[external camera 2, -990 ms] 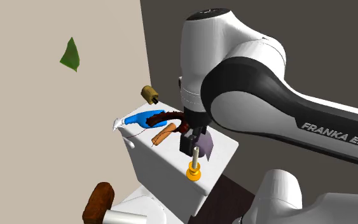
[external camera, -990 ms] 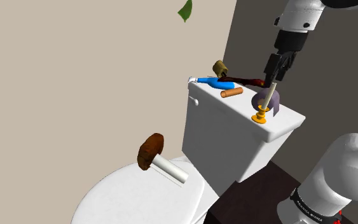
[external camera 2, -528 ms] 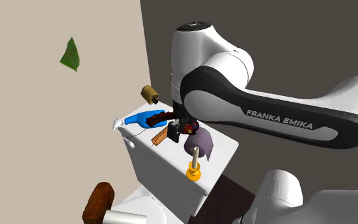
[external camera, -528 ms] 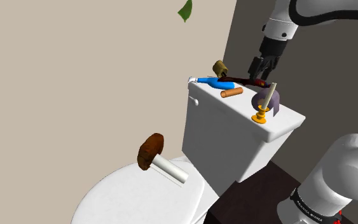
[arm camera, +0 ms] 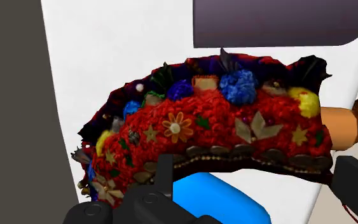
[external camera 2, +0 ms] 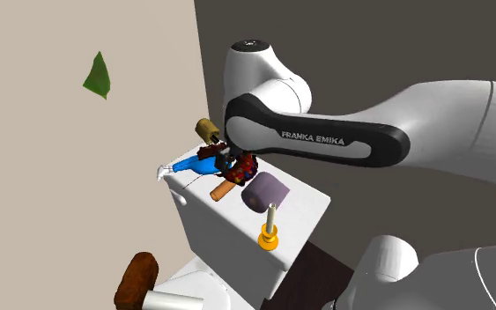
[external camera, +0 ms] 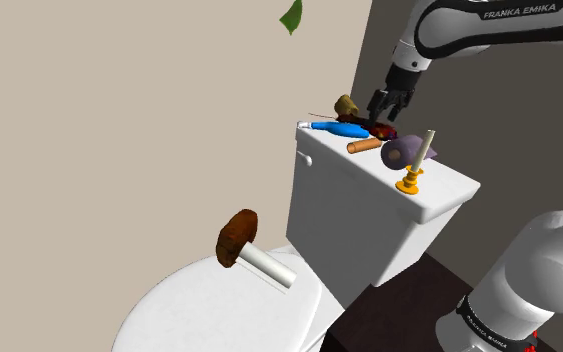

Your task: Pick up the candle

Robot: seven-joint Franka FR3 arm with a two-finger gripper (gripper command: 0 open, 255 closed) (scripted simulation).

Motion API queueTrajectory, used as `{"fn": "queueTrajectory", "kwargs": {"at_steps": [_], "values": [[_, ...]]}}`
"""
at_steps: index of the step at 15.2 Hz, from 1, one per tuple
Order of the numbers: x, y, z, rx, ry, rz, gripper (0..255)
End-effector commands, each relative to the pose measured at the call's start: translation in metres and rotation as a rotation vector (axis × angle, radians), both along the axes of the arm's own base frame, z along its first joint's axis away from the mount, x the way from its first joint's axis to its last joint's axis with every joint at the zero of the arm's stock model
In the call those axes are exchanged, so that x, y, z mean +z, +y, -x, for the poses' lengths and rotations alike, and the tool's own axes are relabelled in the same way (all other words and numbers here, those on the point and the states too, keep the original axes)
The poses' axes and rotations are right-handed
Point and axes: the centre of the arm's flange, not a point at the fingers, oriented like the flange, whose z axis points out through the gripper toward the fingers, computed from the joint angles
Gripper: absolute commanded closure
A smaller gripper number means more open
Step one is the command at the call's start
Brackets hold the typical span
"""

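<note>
While the gripper (external camera: 381, 110) hangs, jaws apart, over the red ornament (arm camera: 215, 127), it may grab that, not the candle (external camera: 420, 153) right of centre.

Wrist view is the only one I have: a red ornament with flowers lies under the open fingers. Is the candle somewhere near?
Observer: Not under the gripper. The shoulder view shows the candle standing in a gold holder at the toilet tank lid's end toward that view's right.
Operator: Is anything between them?
Observer: Yes, a purple roll lies on the lid between the ornament and the candle.
</note>
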Motion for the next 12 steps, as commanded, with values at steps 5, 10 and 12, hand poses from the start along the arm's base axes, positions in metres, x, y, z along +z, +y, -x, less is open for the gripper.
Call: {"fn": "queueTrajectory", "kwargs": {"at_steps": [5,10,12], "values": [[-0.017,-0.042,-0.048,-0.042,-0.077,0.009,0],[-0.026,-0.08,-0.091,-0.076,-0.141,0.016,0],[-0.029,-0.096,-0.108,-0.09,-0.167,0.019,0]]}}
